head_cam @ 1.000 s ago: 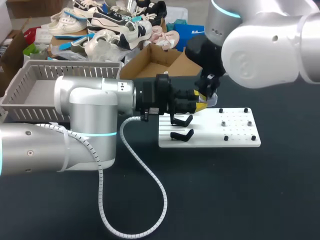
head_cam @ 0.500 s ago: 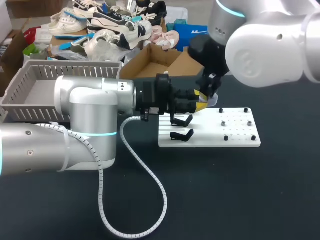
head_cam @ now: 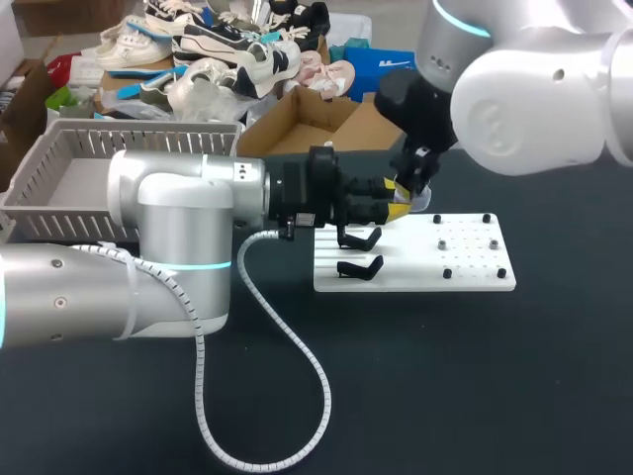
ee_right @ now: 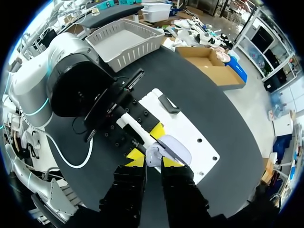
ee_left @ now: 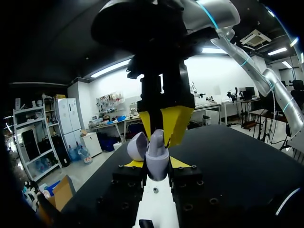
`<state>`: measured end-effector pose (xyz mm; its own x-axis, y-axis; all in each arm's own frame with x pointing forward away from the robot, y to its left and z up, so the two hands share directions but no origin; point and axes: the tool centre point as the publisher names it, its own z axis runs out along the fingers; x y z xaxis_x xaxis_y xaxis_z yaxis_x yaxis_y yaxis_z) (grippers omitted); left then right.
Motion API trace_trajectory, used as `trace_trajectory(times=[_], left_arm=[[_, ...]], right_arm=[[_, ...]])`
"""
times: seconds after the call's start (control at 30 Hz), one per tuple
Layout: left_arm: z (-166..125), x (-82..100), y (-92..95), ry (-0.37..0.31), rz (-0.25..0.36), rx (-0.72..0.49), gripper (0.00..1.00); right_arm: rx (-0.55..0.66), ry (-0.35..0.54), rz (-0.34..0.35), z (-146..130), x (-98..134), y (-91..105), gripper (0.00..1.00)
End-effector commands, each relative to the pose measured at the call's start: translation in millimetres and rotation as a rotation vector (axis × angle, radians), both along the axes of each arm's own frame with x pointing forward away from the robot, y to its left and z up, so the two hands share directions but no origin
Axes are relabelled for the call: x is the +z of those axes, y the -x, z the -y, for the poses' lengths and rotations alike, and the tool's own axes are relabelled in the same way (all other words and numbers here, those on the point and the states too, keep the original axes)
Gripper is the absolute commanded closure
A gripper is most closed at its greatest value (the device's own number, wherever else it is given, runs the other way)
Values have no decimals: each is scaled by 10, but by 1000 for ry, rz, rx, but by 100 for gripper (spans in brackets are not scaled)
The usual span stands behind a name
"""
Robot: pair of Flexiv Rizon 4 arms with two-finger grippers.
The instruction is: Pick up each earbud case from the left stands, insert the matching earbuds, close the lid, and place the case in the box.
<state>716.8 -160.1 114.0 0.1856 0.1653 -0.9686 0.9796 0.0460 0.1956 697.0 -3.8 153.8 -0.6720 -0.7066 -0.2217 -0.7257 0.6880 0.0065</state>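
Lavender plastic is the thing to mind. The case (ee_left: 157,161) sits clamped in my left hand (head_cam: 400,210), one yellow tip pressed to each flank. Its lid (ee_left: 137,146) is swung open to one side.

I judge the step in hand to be seating an earbud. To do it well, the left hand should stay level and firm while the other hand does all the travelling. My right hand (ee_left: 159,137) hangs straight over the open case, touching or nearly touching its top. Whether it grips an earbud I cannot tell, because the case itself blocks the view.

The right hand should come straight down along the well, press lightly, and let go only once the bud is seated. A sideways push could lever the case out of the left hand's grasp or knock the lid. The approach is better kept on the side away from the lid.

In the head view the case is just right of centre in the upper half of the frame. It is held off the worktop (head_cam: 445,396), near the middle of the upper edge of the white board (head_cam: 475,259). It is just beyond the two black stands (head_cam: 361,237), both of which are bare.

Farther back, the cardboard box (head_cam: 302,129) lies at upper middle, well apart from the case. A grey basket (head_cam: 69,168) lies at upper left.
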Motion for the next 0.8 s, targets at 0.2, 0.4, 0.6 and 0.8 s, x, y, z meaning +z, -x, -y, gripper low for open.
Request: trace_trajectory(times=[0.2,0.4,0.6,0.8], left_arm=[[14,19,15,2,3,6,100],[14,19,15,2,3,6,100],[14,19,15,2,3,6,100],[14,19,15,2,3,6,100]], right_arm=[[-2,-10,-1,10,-16,-23,73],[-3,-13,-1,6,-9,-26,72],[-2,-11,5,-3,18,-14,72],[-6,-7,15,12,61,3,72]])
